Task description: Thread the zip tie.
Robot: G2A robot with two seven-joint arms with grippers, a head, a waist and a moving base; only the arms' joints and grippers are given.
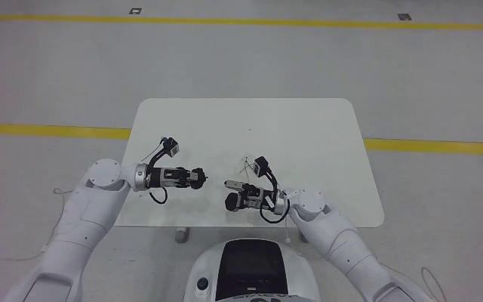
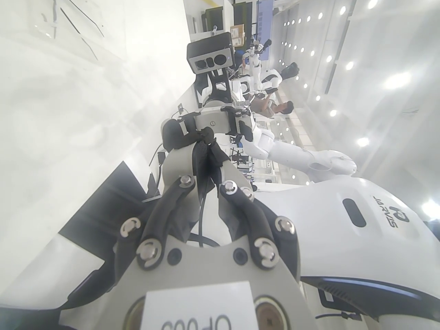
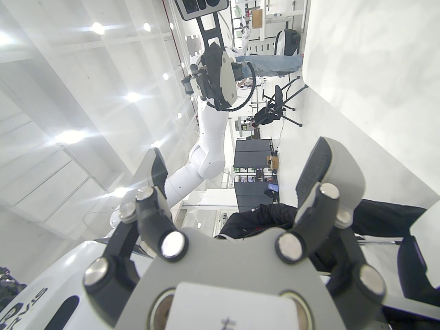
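**Q:** Where does the zip tie lie?

**A:** The zip tie [image 1: 245,162] lies flat on the white table [image 1: 317,128]. It is on the far side of both grippers and touches neither.

**Q:** How does the left gripper stand?

**A:** The left gripper [image 1: 204,178] [image 2: 206,149] hangs over the near half of the table and points toward the other arm. Its fingers are pressed together. Whether anything is pinched between them cannot be told.

**Q:** And the right gripper?

**A:** The right gripper [image 1: 231,192] [image 3: 237,169] faces the left one, near it but apart. Its two fingers are spread wide.
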